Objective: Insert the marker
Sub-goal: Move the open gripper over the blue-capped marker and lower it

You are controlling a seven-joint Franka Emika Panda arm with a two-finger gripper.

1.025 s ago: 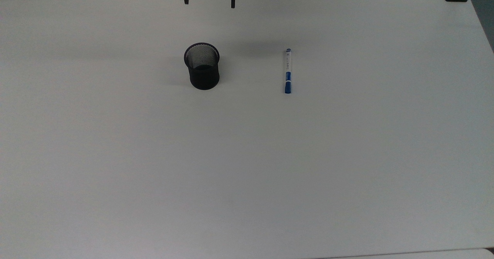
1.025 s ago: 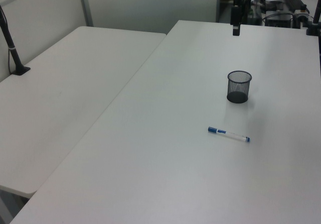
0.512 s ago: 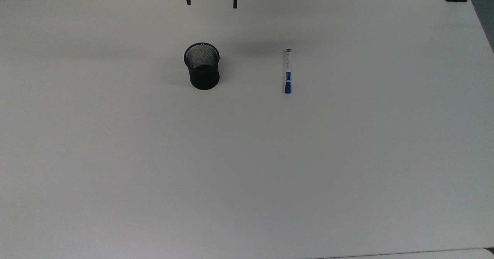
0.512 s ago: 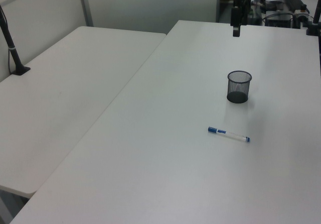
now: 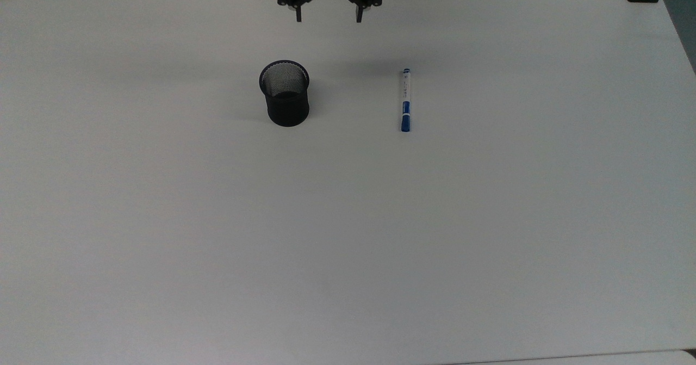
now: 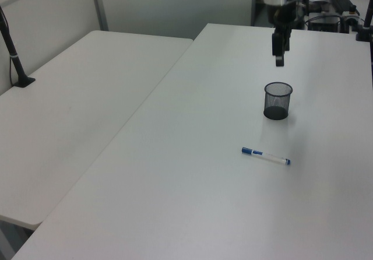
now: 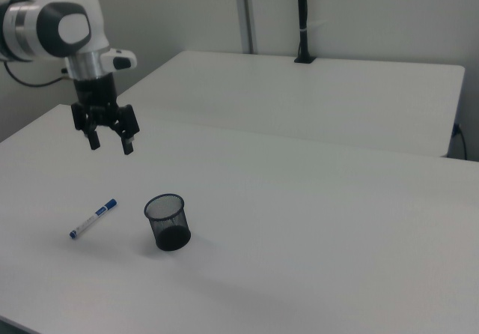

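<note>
White table (image 5: 348, 234), broad and flat. On it, marker (image 5: 405, 100) lying flat, untouched, well apart from gripper (image 5: 328, 17). In top view, marker running top to bottom, blue cap toward bottom edge, small blue end toward top, white barrel between with blue label. To top view's left of it, black mesh cup (image 5: 285, 93), standing upright, mouth open upward, clear gap of bare table between cup and marker.

Gripper hanging above table near far edge in top view, fingers pointing down, spread wide, nothing between them. Sits between cup and marker sideways in top view, but farther toward top edge than either.

In left view, gripper (image 6: 280, 55) seen edge on, above and beyond cup (image 6: 277, 101), not touching it; marker (image 6: 266, 155) nearer camera, lying across, cap toward left view's left.

In right view, gripper (image 7: 109, 143) aloft, fingers (image 7: 128, 146) apart, white arm (image 7: 56, 27) above it. Marker (image 7: 93, 218) below on table, slanted, cap toward cup (image 7: 168, 222), which stands just to right view's right of it, apart. Second white table (image 7: 314, 94) behind, black post (image 7: 302, 19) rising from its far edge.
</note>
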